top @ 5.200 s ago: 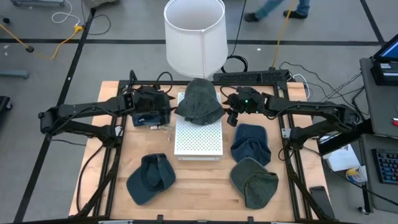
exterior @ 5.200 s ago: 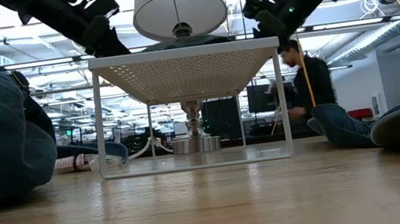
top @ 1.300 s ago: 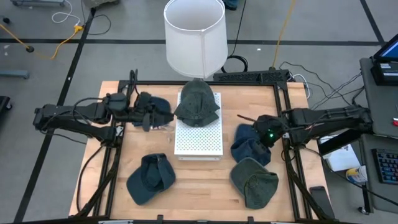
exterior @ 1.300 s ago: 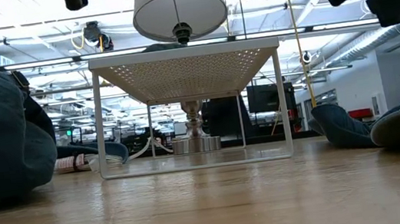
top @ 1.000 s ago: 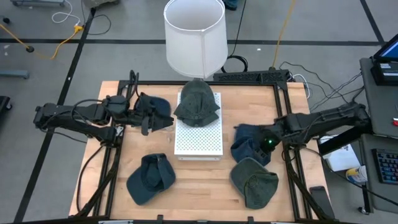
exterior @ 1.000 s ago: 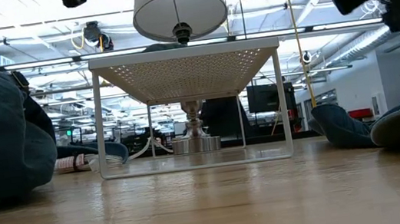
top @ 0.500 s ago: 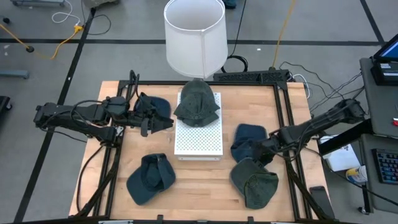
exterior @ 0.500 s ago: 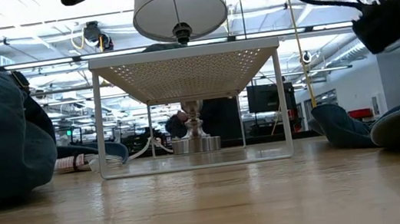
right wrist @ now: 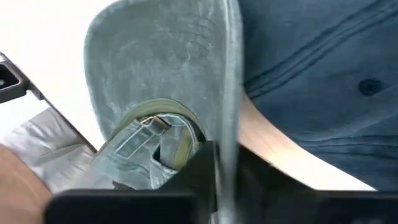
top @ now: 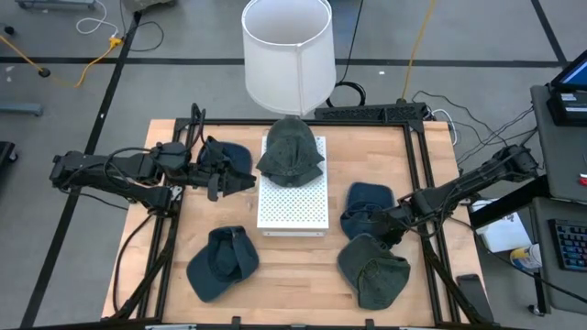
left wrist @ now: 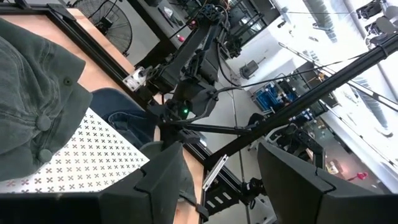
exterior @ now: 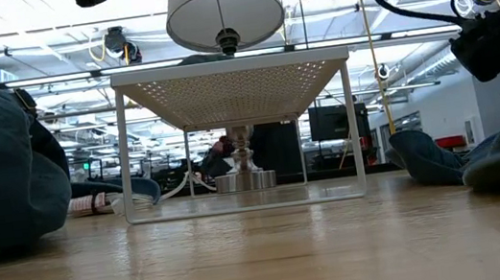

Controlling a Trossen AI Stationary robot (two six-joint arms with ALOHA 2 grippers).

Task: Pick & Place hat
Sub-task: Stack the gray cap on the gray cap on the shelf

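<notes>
Overhead cam looks down; low cam level (both see rack (top: 292, 197)).

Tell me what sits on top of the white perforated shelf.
A grey-green hat lies on the far half of the white perforated shelf; its near half is bare. The mesh under the hat is covered.

text: none legible | labels: none | signs: none

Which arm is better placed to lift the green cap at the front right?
The right. The right gripper is already shut on the green cap at its back edge. The left gripper hangs open beside the white rack, far from that cap.
</notes>
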